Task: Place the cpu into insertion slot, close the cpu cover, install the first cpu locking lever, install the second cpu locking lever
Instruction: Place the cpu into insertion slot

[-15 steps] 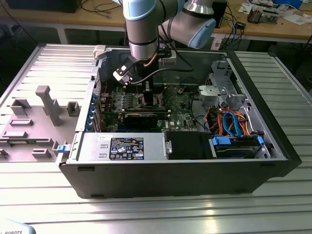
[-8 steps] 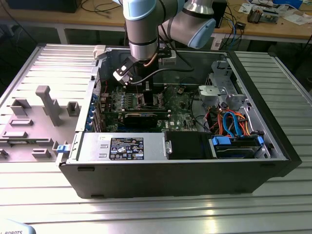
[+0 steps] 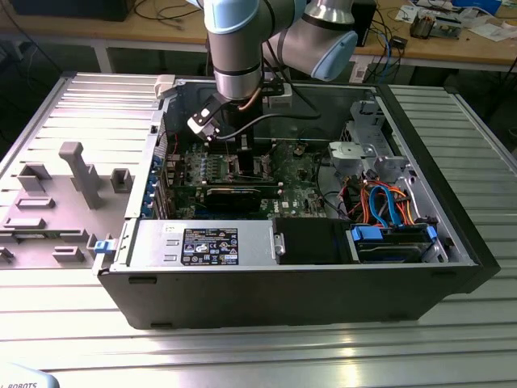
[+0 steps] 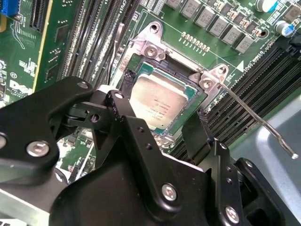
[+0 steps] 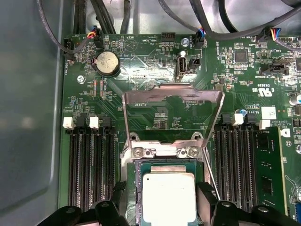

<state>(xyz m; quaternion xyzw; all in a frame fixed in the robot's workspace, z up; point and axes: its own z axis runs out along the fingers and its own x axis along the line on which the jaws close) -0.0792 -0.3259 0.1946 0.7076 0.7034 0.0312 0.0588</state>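
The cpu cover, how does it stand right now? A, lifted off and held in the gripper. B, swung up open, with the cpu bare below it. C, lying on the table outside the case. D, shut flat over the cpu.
B: in the first wrist view the cover stands raised, the board showing through its window, and the cpu lies bare below it.
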